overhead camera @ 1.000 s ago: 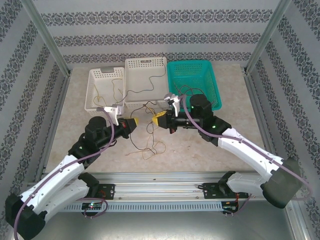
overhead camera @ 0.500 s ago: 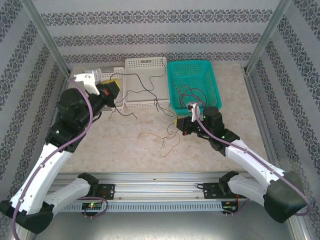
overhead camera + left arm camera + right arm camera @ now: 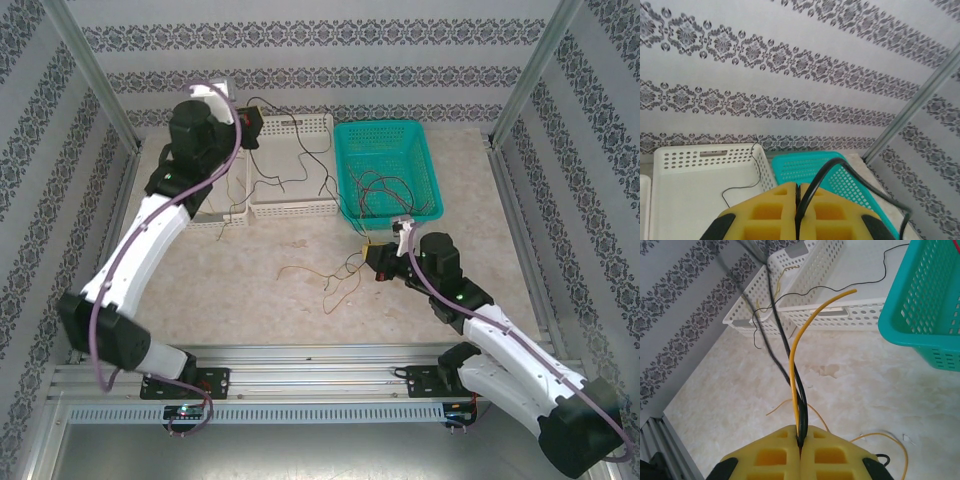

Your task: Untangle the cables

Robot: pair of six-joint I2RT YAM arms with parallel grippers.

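Observation:
My left gripper (image 3: 252, 126) (image 3: 798, 192) is raised high over the back of the white baskets, shut on a black cable (image 3: 837, 164) that arcs away to the right. My right gripper (image 3: 373, 259) (image 3: 801, 438) is held well above the table in front of the teal basket, shut on a black cable (image 3: 781, 337) and a yellow cable (image 3: 806, 327) that run up from its jaws together. Thin dark wire (image 3: 300, 170) stretches across the middle white basket. Loose yellow and orange cables (image 3: 322, 281) lie on the table. Red and dark cables (image 3: 385, 190) lie in the teal basket.
Three baskets stand in a row at the back: a small white basket (image 3: 222, 217) partly behind my left arm, a middle white basket (image 3: 300, 208) (image 3: 690, 165) (image 3: 812, 267) and a teal basket (image 3: 428, 165) (image 3: 852, 187) (image 3: 925, 305). Metal frame posts and patterned walls close in the sides.
My left arm has swung up and back, lifting the black cable above the white baskets. My right gripper has drawn back slightly toward the near right with its cables.

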